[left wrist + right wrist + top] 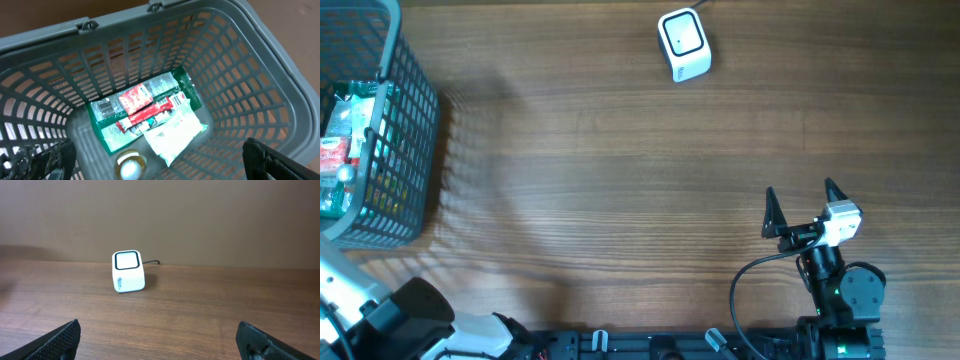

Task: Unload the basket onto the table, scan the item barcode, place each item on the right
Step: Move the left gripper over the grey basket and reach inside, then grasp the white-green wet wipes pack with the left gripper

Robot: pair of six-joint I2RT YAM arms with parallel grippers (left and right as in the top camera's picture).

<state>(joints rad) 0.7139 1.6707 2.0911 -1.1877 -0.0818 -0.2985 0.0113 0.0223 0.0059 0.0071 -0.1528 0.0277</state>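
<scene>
The items lie in a grey mesh basket point(250, 75) at the table's left edge point(415, 130). In the left wrist view a green flat pack point(187, 90) lies on the basket floor with a red box point(135, 98) and a red-and-white packet point(150, 114) on it. A white pouch point(172, 132) lies over its corner. A small amber bottle point(129, 167) stands beside them. My left gripper point(160, 167) hangs open above these, holding nothing. The white scanner point(683, 44) sits at the far side, also in the right wrist view point(128, 271). My right gripper point(801, 195) is open and empty.
The left arm's base and links point(410, 315) are at the near left corner. The scanner's cable point(152, 262) trails behind it. Bare wooden table point(620, 170) lies between the basket, the scanner and the right arm.
</scene>
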